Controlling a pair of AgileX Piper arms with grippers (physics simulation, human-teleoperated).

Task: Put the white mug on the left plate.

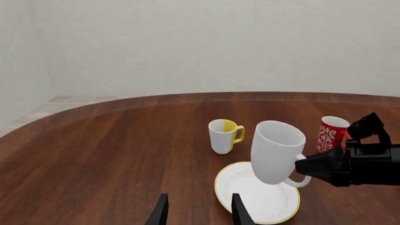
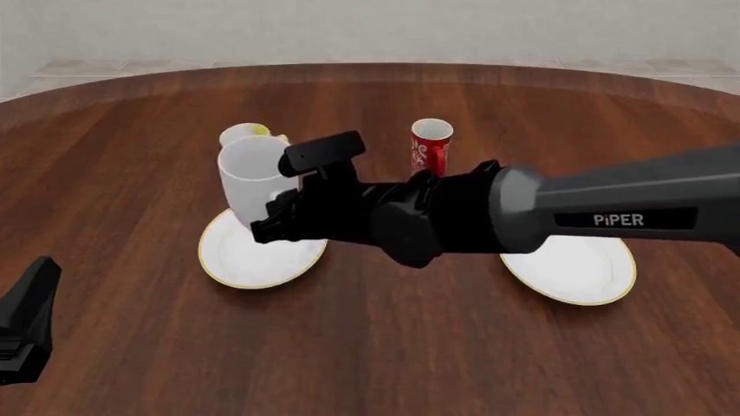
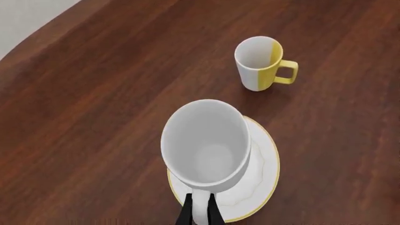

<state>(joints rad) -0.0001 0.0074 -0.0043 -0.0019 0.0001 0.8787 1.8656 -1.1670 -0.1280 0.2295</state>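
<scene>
The white mug hangs tilted just above the left plate, over its far edge. My right gripper is shut on the mug's handle and reaches in from the right. In the right wrist view the fingers pinch the handle under the open mug, with the plate below. In the left wrist view the mug floats over the plate, held by the right gripper. My left gripper is open and empty, near the table's front left.
A white-and-yellow mug stands just behind the left plate. A red cup stands further right at the back. The second plate lies at the right, partly under my right arm.
</scene>
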